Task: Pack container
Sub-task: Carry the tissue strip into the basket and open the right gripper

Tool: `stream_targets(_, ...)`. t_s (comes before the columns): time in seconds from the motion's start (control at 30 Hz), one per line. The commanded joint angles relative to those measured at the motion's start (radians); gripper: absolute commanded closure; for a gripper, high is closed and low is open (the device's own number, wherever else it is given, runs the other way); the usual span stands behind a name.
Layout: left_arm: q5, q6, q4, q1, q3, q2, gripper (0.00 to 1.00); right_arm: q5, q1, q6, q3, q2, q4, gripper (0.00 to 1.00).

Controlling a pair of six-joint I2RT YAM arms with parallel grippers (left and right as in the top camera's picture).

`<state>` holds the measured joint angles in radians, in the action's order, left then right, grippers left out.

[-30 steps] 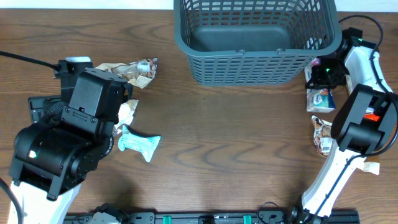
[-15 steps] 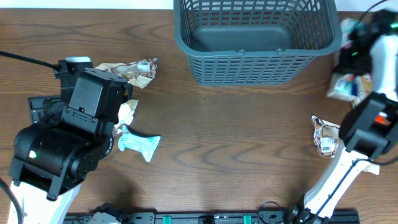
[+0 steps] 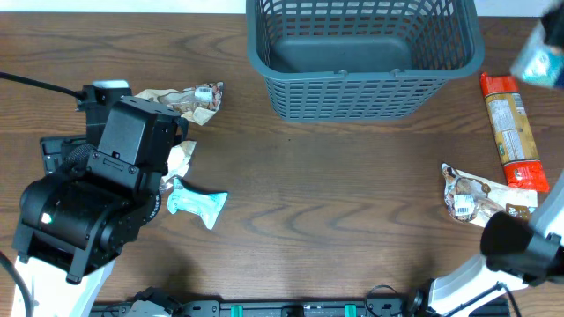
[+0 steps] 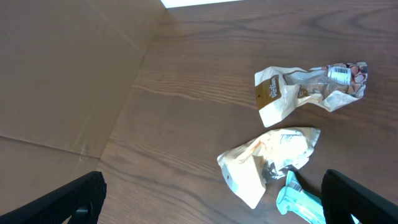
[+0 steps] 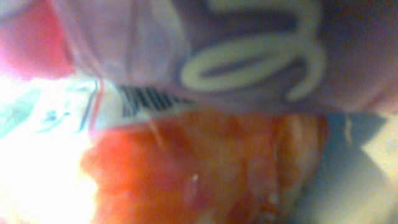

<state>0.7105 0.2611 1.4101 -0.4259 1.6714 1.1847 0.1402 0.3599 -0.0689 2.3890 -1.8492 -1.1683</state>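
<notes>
The container [image 3: 364,86], a dark grey-blue latticed basket, stands empty at the table's far middle. At the far right edge a blue-and-white snack packet [image 3: 538,58] hangs blurred in the air, carried by my right arm [image 3: 520,254]. That packet [image 5: 205,112] fills the right wrist view and hides the fingers. My left gripper [image 4: 214,202] is open well above the table, left of a cream packet [image 4: 270,162] and a teal packet [image 4: 298,202]. A brown-and-white packet [image 4: 311,87] lies beyond them.
A long red-orange packet [image 3: 513,132] lies right of the basket, with a crumpled brown-and-white packet [image 3: 465,195] nearer the front. The left arm's body [image 3: 97,194] covers the table's left side.
My right arm has swung up and to the right with the blue-and-white packet off the table, uncovering the red-orange packet. The left arm has not moved.
</notes>
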Motion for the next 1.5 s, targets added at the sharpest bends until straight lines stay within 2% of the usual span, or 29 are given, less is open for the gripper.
stream_targets(0.0, 0.003, 0.003, 0.003, 0.006, 0.002, 0.001, 0.01, 0.138, -0.09, 0.063, 0.019, 0.055, 0.08, 0.99)
stream_targets(0.23, -0.015, 0.005, 0.003, 0.006, 0.002, 0.001, 0.01, 0.109, -0.292, 0.083, 0.017, 0.013, 0.173, 0.99)
stream_targets(0.43, -0.015, 0.005, 0.003, 0.006, 0.002, 0.001, 0.01, -0.15, -0.42, 0.084, 0.016, -0.103, 0.17, 0.99)
stream_targets(0.63, -0.015, 0.005, 0.023, 0.006, 0.002, 0.001, 0.01, -0.344, -0.444, 0.132, 0.016, -0.204, 0.161, 0.99)
stream_targets(0.9, -0.015, 0.005, 0.04, 0.006, 0.002, 0.001, 0.01, -0.342, -0.418, 0.139, 0.016, -0.28, 0.154, 0.99)
stream_targets(1.17, -0.015, 0.005, 0.041, 0.006, 0.002, 0.001, 0.01, -0.319, -0.418, 0.14, 0.011, -0.289, 0.151, 0.8)
stream_targets(1.23, -0.015, 0.005, 0.041, 0.006, 0.002, 0.001, 0.01, -0.319, -0.418, 0.139, 0.011, -0.289, 0.15, 0.71)
stream_targets(1.27, -0.015, 0.005, 0.041, 0.006, 0.002, 0.001, 0.01, -0.319, -0.418, 0.139, 0.011, -0.289, 0.148, 0.62)
stream_targets(1.47, -0.015, 0.005, 0.041, 0.006, 0.002, 0.001, 0.01, -0.32, -0.418, 0.134, 0.011, -0.289, 0.143, 0.42)
